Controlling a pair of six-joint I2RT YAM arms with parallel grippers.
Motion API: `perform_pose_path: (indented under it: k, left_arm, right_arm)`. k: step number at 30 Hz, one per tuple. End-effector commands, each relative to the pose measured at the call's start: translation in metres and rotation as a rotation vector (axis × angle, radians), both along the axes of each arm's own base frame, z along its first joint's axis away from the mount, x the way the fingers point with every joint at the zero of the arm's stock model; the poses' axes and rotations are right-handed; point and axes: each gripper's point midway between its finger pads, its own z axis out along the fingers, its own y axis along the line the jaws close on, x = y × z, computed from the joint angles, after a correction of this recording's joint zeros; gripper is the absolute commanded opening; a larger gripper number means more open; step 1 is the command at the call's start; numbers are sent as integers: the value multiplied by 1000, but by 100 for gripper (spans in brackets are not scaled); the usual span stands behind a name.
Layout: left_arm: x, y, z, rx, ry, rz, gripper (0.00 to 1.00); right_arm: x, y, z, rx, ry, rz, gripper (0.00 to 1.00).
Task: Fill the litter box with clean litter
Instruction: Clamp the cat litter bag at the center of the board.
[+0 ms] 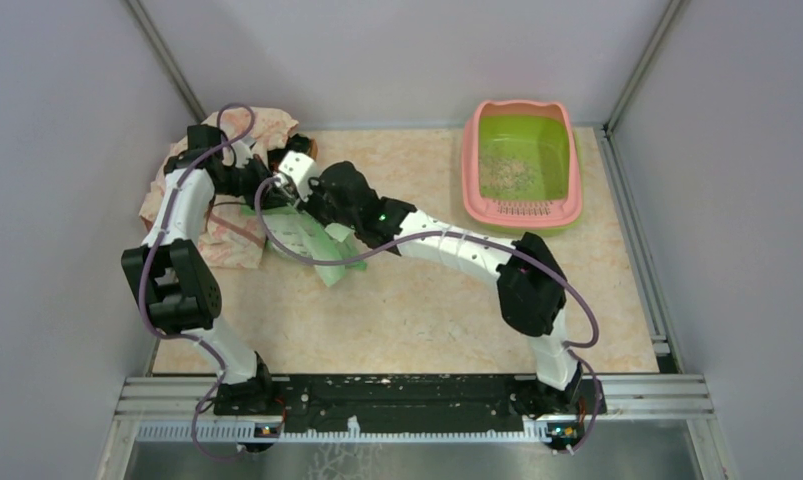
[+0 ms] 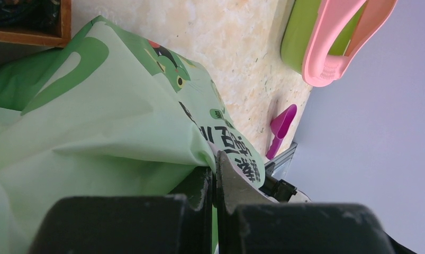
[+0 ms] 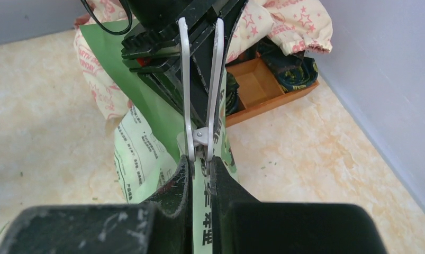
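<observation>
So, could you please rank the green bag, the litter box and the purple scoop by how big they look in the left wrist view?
1. Largest: green printed bag, though it sits right at the camera.
2. Next: litter box, cut off by the frame edge.
3. Smallest: purple scoop, clearly.

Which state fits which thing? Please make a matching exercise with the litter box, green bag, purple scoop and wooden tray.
1 litter box
2 green printed bag
3 purple scoop
4 wooden tray

A pinched by left gripper
B partly under star-print cloth
C holds a thin scatter of litter
D lies on table near wall

Pairs: 1-C, 2-A, 3-D, 4-B
</observation>
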Motion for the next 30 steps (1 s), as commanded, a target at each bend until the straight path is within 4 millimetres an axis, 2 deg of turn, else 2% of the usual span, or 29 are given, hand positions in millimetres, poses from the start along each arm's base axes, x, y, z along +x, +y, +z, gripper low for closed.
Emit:
perform_pose_path:
  k: [1,7,9,11,12,16,23,28,29,30]
  left_arm:
    - [10,-9,75,-82,-235,-54,0]
    - [8,-9,79,-86,-241,-53,0]
    - [8,-9,79,-87,-243,-53,0]
    - [7,-10,80,-89,-244,-56,0]
    - [7,-10,80,-89,-246,-56,0]
    - [7,-10,81,-84,-250,-56,0]
    - [7,-10,84,-91,-258,-57,0]
    - [7,-11,89,-99,-267,-55,0]
    - [7,-11,89,-99,-267,-54,0]
    - [7,-12,90,-100,-268,-54,0]
  right_arm:
    - [-6,-17,-42,-241,130,29,0]
    - [-6,-23,-40,-352,174,48,0]
    - [-3,-24,-32,-378,181,46,0]
    - [-1,-31,-36,-427,192,27,0]
    - [0,-31,-28,-428,185,20,0]
    - [2,-37,-22,-450,183,-1,0]
    - [2,-50,-30,-516,196,-32,0]
    - [2,-46,-19,-476,184,-21,0]
    - [2,-43,-15,-457,183,-22,2]
    - [2,-41,-13,-437,185,-17,23]
